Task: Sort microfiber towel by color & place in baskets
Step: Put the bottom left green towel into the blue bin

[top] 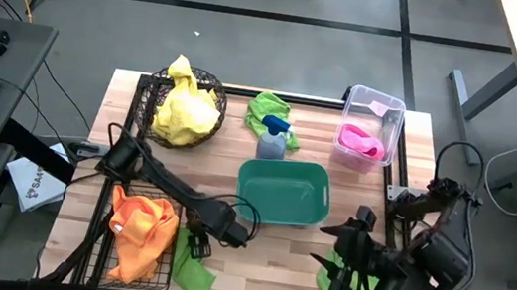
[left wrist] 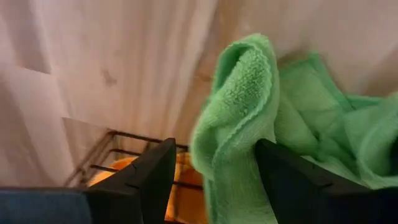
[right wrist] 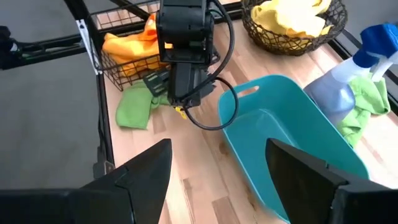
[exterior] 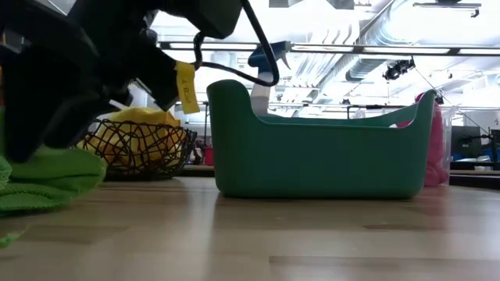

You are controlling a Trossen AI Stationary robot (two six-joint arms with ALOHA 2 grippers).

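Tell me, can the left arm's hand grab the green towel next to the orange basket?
Probably yes. The left hand is right over the green towel, open, with a fold of it between its fingers, and nothing blocks it.

My left gripper [left wrist: 214, 180] points down, fingers [left wrist: 149, 180] spread apart; my right gripper [right wrist: 217, 180] hangs raised, jaws wide open

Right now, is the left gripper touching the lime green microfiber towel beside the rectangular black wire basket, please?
Touching: the left wrist view shows the towel bunched between the left gripper's open fingers.

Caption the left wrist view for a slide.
Left pincer open astride a folded green towel, orange towel in the wire basket beside.
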